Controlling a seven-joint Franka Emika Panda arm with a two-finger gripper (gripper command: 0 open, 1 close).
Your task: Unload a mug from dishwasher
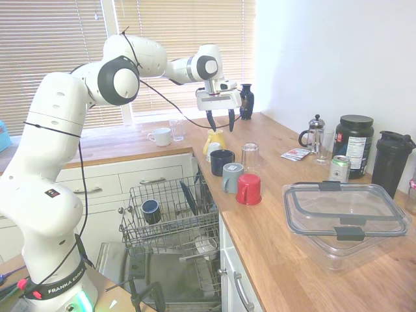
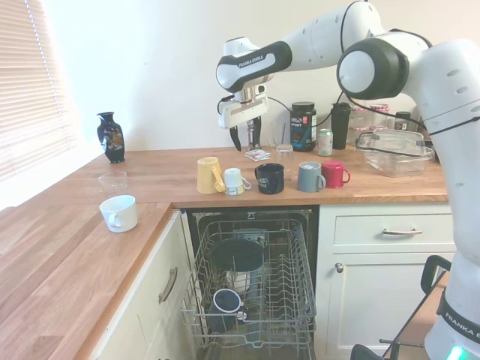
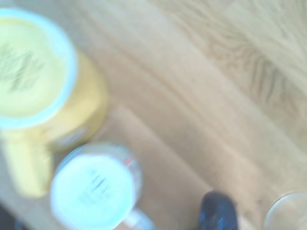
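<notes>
The mug point(image 1: 221, 161) point(image 2: 270, 178), glossy and almost black, stands upside down on the wooden counter in a row of mugs. Just above the height of that row, over the counter behind the yellow mug point(image 1: 215, 140) point(image 2: 209, 174) point(image 3: 38, 81), my gripper point(image 1: 221, 125) point(image 2: 245, 142) hangs open and empty, fingers pointing down. The dishwasher point(image 1: 162, 273) has its door dropped and its grey wire rack point(image 1: 170, 218) point(image 2: 255, 289) pulled out. A dark blue mug with a paler inside point(image 1: 151, 211) point(image 2: 225, 304) lies in the rack. A dark curved piece point(image 3: 218, 214) shows in the wrist view.
Beside the mug stand a small white mug point(image 2: 235, 181) point(image 3: 93, 189), a grey mug point(image 1: 232, 177), a red mug point(image 1: 249, 189) and an upturned glass point(image 1: 250, 156). A clear lidded container point(image 1: 344, 214), a french press point(image 1: 315, 133) and canisters sit further along. A black plate point(image 2: 236, 255) rests in the rack.
</notes>
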